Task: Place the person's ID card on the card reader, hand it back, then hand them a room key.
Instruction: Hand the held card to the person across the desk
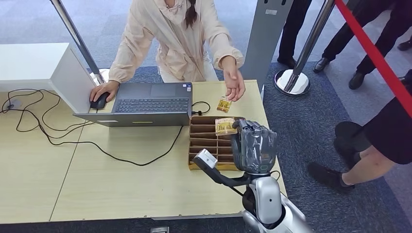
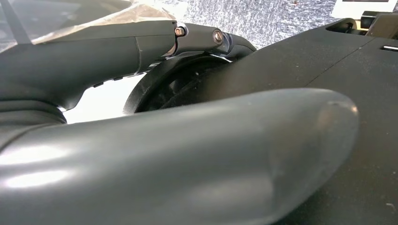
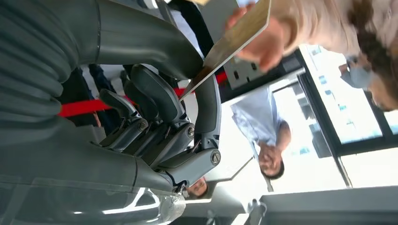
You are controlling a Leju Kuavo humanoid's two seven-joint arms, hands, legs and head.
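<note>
No text, number or brand can be read. The small gold patterned cards [image 1: 224, 104] carry print too fine to read, and the sticker on the grey open laptop [image 1: 145, 103], at the far edge of the wooden tabletop [image 1: 97, 184], is blurred.

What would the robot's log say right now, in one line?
right hand: pinches card | person's hand: outstretched above table | left hand: grip unclear

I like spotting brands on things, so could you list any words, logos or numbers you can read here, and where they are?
None can be read.
Laptop: small stickers near the keyboard, too small to read.
Card held in the robot's right hand: gold print, blurred.
Second card on the table: print too small to read.
Grey post: a pale label, illegible.
</note>
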